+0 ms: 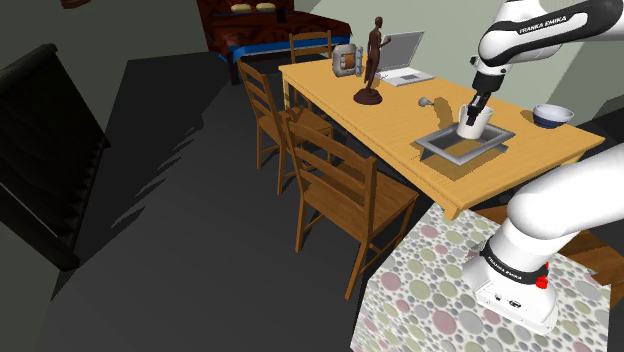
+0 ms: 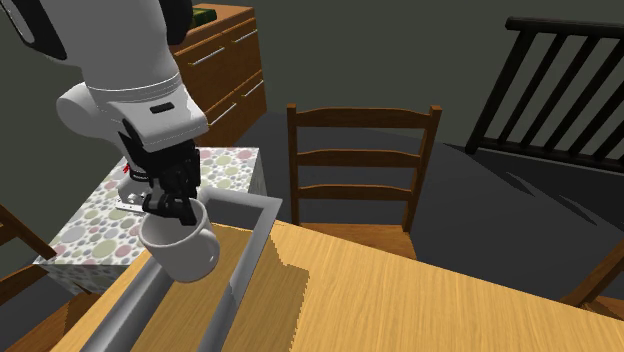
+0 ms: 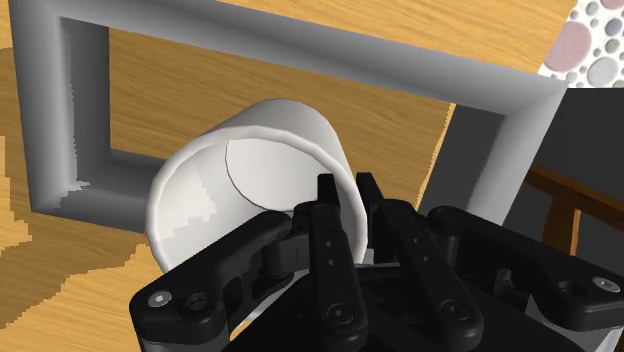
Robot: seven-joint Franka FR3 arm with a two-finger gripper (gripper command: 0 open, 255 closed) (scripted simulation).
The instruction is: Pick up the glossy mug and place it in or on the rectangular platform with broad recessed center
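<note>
A white glossy mug (image 1: 470, 126) (image 2: 186, 251) (image 3: 262, 152) hangs tilted over the grey rectangular tray (image 1: 441, 151) (image 2: 257, 247) (image 3: 300, 45), which lies on the wooden table near its edge by the stand. My black gripper (image 1: 478, 108) (image 2: 177, 209) (image 3: 345, 192) is shut on the mug's rim, one finger inside the cup and one outside. In the wrist view the mug's open mouth faces the camera, with the tray's recessed centre showing beneath it. Whether the mug touches the tray's floor I cannot tell.
On the table (image 1: 380, 115) stand a dark figurine (image 1: 371, 62), an open laptop (image 1: 402, 56), a dark bowl (image 1: 552, 115) and a small grey object (image 1: 426, 101). Wooden chairs (image 1: 342, 195) (image 2: 362, 170) line the table's side. The stand's dotted cloth (image 1: 450, 290) is close to the tray.
</note>
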